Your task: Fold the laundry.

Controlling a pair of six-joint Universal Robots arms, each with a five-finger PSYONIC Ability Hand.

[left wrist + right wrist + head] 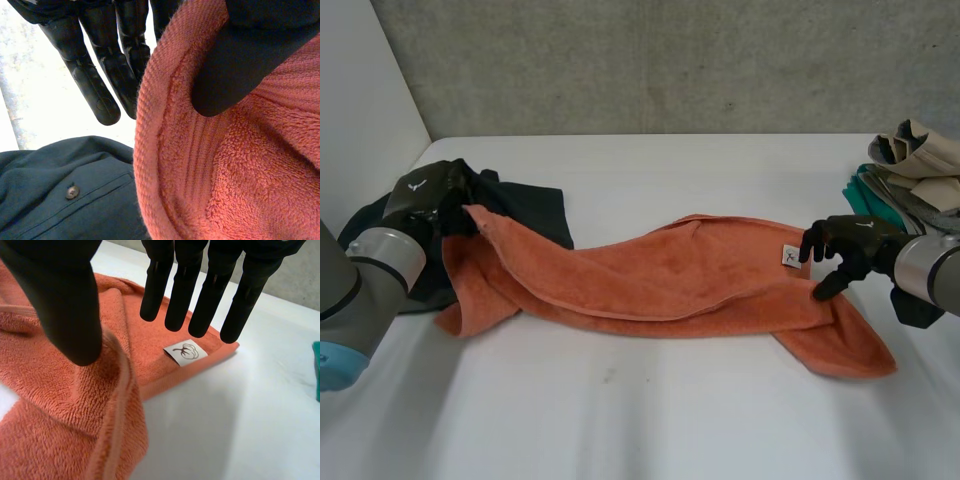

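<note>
1. Orange towel (pixel 670 280) stretched crumpled across white table (pixel 650 420), between both hands.
2. Left hand (pixel 425 192) pinching towel's end edge between thumb and fingers, above dark buttoned garment (pixel 535 205).
3. Right hand (pixel 845 245) released, fingers straight over white label (pixel 790 256) corner.
4. Clothes pile (pixel 910 150) beside right hand.

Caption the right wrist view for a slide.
Right hand, fingers straight, poised over the orange terry towel near its white tag.

orange towel (pixel 670 280) ×1 | dark buttoned garment (pixel 535 205) ×1 | label (pixel 789 256) ×1 | cloth heap (pixel 915 160) ×1 | left robot hand (pixel 425 190) + right robot hand (pixel 850 245) = 2
</note>
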